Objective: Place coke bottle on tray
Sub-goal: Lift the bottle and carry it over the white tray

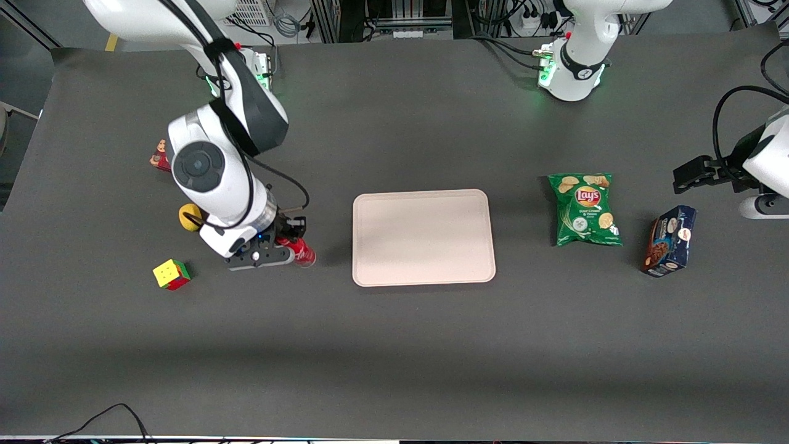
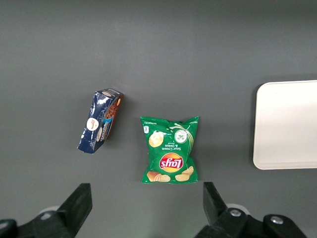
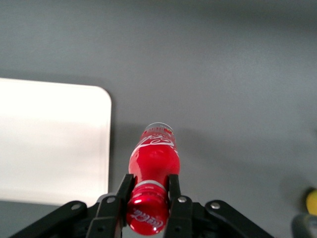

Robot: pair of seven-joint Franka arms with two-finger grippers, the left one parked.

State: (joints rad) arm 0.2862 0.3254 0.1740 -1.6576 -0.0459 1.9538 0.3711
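Note:
The coke bottle [image 1: 300, 251] is small and red with a red cap and white script. It is held up above the table beside the tray [image 1: 423, 237], toward the working arm's end of the table. My right gripper [image 1: 290, 245] is shut on the bottle's neck, just under the cap. In the right wrist view the two black fingers [image 3: 125, 187] press on both sides of the neck of the bottle [image 3: 153, 157], with its clear base toward the table. The pale beige tray [image 3: 49, 139] lies beside it, with nothing on it.
A yellow round object [image 1: 190, 216] and a colourful cube [image 1: 171, 274] lie close to the gripper, toward the working arm's end. A small red item [image 1: 160, 155] is farther from the camera. A green chips bag [image 1: 585, 208] and a dark blue box [image 1: 669, 240] lie toward the parked arm's end.

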